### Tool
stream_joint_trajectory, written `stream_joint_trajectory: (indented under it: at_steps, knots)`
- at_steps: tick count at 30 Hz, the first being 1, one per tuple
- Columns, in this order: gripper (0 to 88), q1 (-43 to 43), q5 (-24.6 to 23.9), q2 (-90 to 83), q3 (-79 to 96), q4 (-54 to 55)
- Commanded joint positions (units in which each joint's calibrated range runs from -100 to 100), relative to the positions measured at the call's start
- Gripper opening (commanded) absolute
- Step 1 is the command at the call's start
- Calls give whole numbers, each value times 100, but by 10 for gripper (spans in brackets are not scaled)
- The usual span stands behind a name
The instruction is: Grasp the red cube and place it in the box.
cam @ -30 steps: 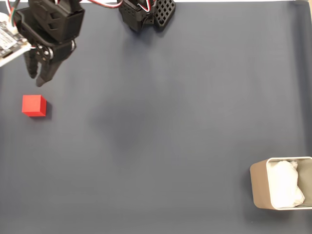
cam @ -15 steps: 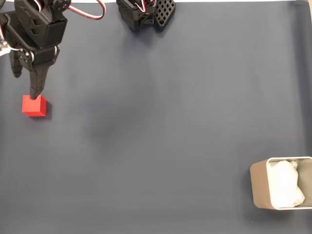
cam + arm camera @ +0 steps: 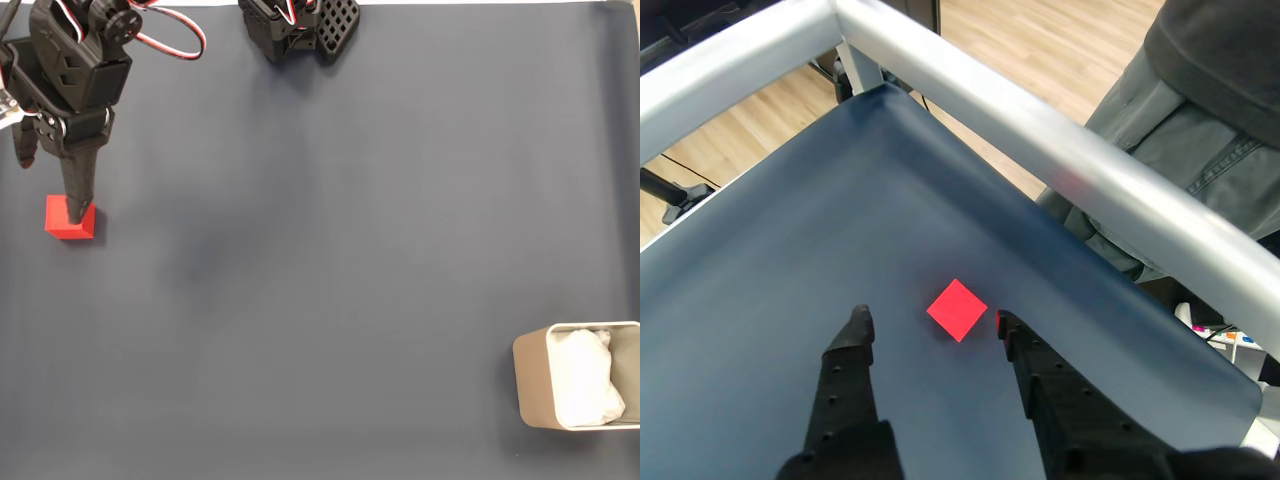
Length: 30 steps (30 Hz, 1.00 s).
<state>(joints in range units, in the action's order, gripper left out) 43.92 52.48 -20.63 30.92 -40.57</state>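
Wrist view shows the gripper (image 3: 930, 323) spread wide, fingers empty, w/ the red cube (image 3: 957, 309) on the dark mat between the two tips but nearer the right-hand one and turned corner-on (a diamond from here). In the fixed view the cube (image 3: 66, 222) sits at the far left of the frame, mid-height, one black finger (image 3: 78, 192) overlapping its upper edge. The box (image 3: 535, 390), beige w/ white padding inside, is at the lower right corner, well apart from the cube.

Step in hand, by my read: the final descent to grasp. To do it well, centre the cube between the tips, shifting slightly toward the right-hand tip in the wrist view, and rotate the wrist so the pads meet flat faces, not corners. Go low enough before closing; a corner pinch could let the cube twist out.

Vs 1 s ago in the fixed view: the gripper was above and right of the cube, clear of it; it has since moved left and down the frame onto the cube. Cube and box haven't shifted.
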Motion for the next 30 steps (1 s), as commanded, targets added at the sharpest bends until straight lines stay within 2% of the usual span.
stream_joint_trajectory:
  at_steps: [1,7,30]
  knots:
    - [310,76,78,0,83,205]
    - [338,140,137,-9,630,770]
    - [367,118,205,329,1634,1697]
